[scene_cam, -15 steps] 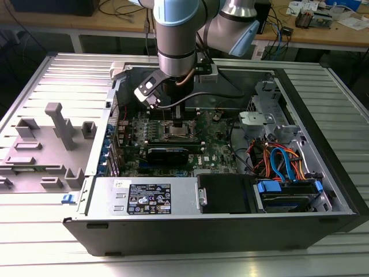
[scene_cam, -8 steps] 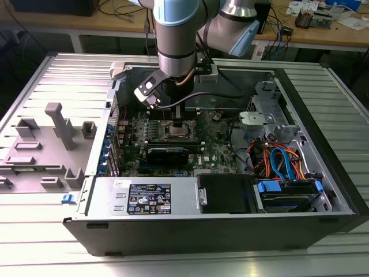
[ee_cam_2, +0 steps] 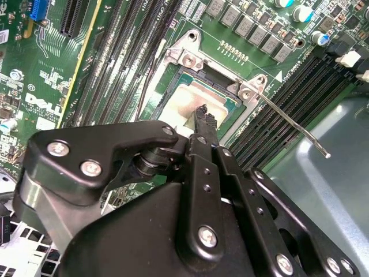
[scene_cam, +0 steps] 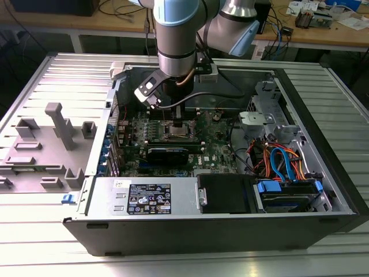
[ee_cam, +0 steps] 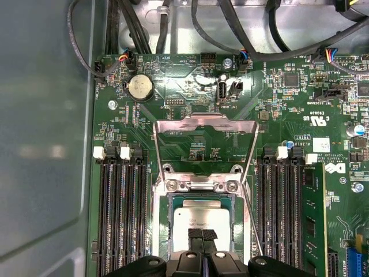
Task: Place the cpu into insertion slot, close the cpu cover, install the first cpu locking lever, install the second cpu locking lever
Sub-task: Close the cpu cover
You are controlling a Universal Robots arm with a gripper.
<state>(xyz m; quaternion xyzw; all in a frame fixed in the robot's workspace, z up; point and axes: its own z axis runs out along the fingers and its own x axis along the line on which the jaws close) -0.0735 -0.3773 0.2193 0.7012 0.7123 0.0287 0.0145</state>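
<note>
One cpu (ee_cam: 190, 216) sits in the socket (ee_cam: 199, 184), one cpu cover (ee_cam: 204, 122) raised beside it. One gripper (ee_cam: 202, 235), jaws together, hangs over the cpu, upper centre of the exterior view.

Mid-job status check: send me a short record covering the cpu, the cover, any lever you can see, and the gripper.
cpu: lying in the socket, silver top up
cpu cover: open, swung up and away from the socket, not over the cpu
locking levers: two thin rods unlatched, angled out from the socket corners
gripper: fingers together with nothing between them, tips over the cpu's near edge
contact: cannot tell whether the tips touch the cpu
task state: cpu placed, cover not closed, visible levers not locked
</note>
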